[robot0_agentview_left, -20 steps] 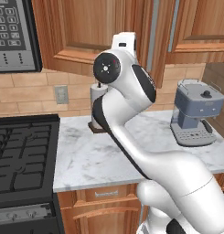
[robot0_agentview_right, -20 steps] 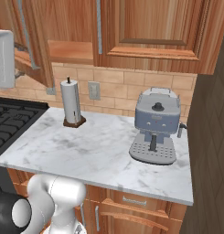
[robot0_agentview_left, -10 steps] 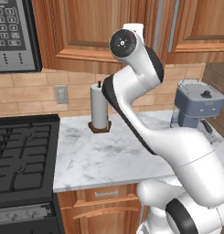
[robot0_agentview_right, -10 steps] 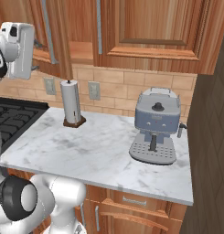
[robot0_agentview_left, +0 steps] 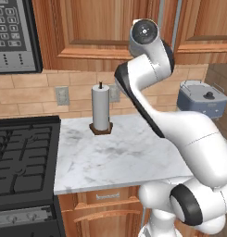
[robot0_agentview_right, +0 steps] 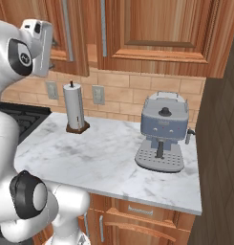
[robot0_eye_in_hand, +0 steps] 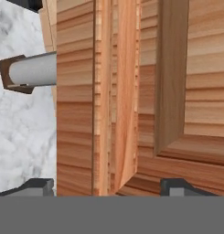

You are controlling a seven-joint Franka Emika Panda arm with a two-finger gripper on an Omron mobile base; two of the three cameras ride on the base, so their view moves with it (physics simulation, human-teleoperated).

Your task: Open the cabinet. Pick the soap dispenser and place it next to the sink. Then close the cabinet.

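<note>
From my hand view, the cabinet [robot0_eye_in_hand: 131, 91] door edge stands directly ahead, filling twelve through three o'clock; I see a passage only at nine o'clock, over marble. On the tabletop [robot0_agentview_right: 104, 158] the paper towel roll [robot0_agentview_right: 75, 107] blocks ten o'clock and the cabinet door blocks two o'clock; only the marble at the left lies free for a gripper to pass.
</note>
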